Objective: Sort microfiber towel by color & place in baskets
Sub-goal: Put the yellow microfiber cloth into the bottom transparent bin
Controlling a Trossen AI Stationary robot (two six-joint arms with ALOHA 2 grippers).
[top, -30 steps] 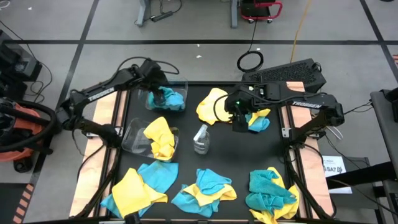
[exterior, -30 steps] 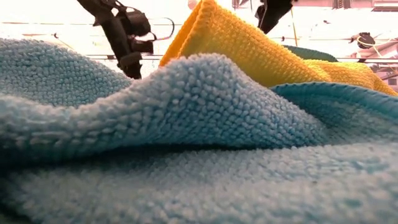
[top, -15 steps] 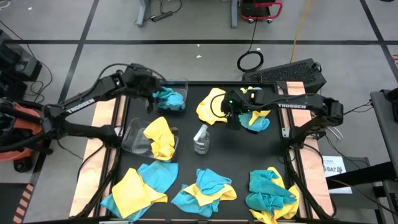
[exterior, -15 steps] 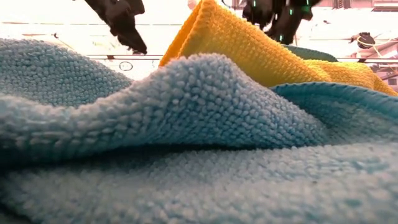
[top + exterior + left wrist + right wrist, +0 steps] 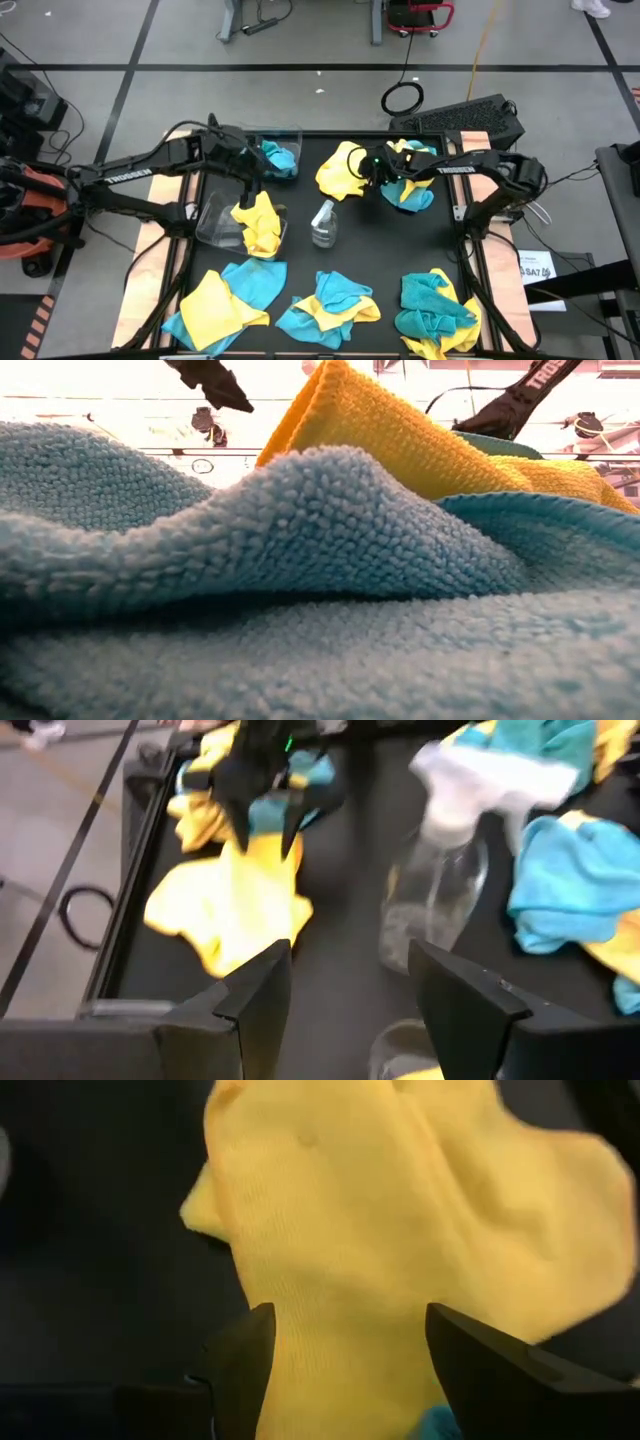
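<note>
Across the dark surface [image 5: 300, 255] lie mixed yellow and teal towel heaps [image 5: 330, 300]; one basket [image 5: 282, 152] holds teal, the other [image 5: 215, 220] yellow. Between them hovers the left gripper [image 5: 252, 185], fingers open, empty. Over a loose yellow towel [image 5: 338, 170], soft and light, best pinched at a raised fold, the right gripper [image 5: 372, 176] hangs, fingers apart.

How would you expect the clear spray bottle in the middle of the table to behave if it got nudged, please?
The spray bottle stands upright and narrow, so it would probably tip. It looks clear and empty, so it is likely light. Its rounded body might roll once down.
</note>
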